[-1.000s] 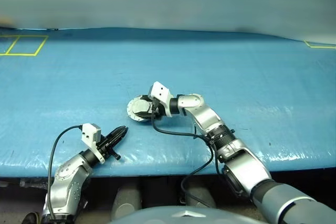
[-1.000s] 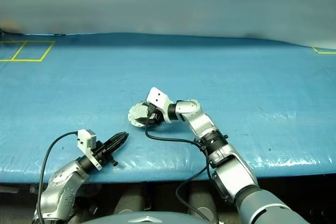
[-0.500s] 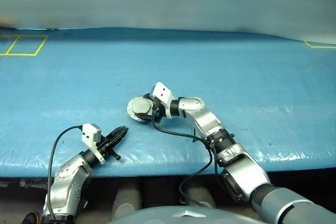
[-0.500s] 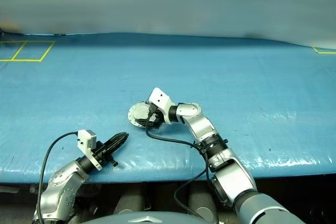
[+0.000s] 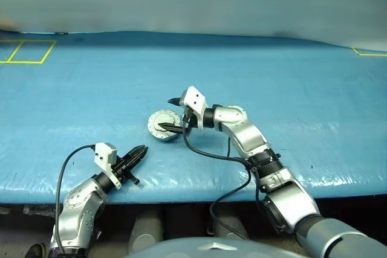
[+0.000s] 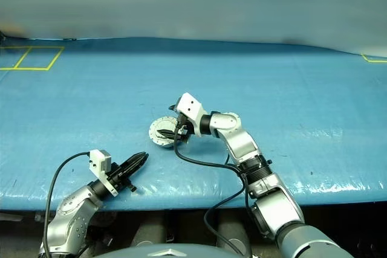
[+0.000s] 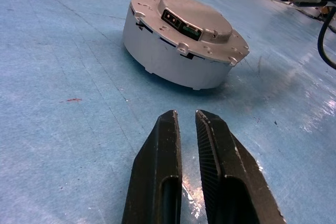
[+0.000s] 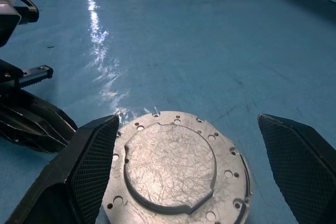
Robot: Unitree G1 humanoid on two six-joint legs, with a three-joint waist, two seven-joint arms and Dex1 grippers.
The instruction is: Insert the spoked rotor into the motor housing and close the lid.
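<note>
From the head views the housing [image 5: 163,126] is a small silver disc on the blue surface [image 5: 290,89], near its front edge and roughly midway across. The left wrist view adds its side: a plain grey wall, a bolted rim and a small socket set in the raised top. The right wrist view looks down on the lid [image 8: 176,174], shut flat on the housing, its face scratched and ringed with screw holes. The rotor is presumably inside, though no view can confirm that.

The right claw [image 5: 172,113] hangs over the housing with its fingers spread wide, one tip above the lid and one beyond its far rim, holding nothing. The left claw [image 5: 140,150] lies near the surface's front edge, pointing at the housing from a little way off, its fingers [image 7: 163,182] nearly pressed together with a thin slit between them, empty.

Bare blue surface stretches on all sides of the housing; yellow tape [image 5: 27,52] marks the far left corner.
</note>
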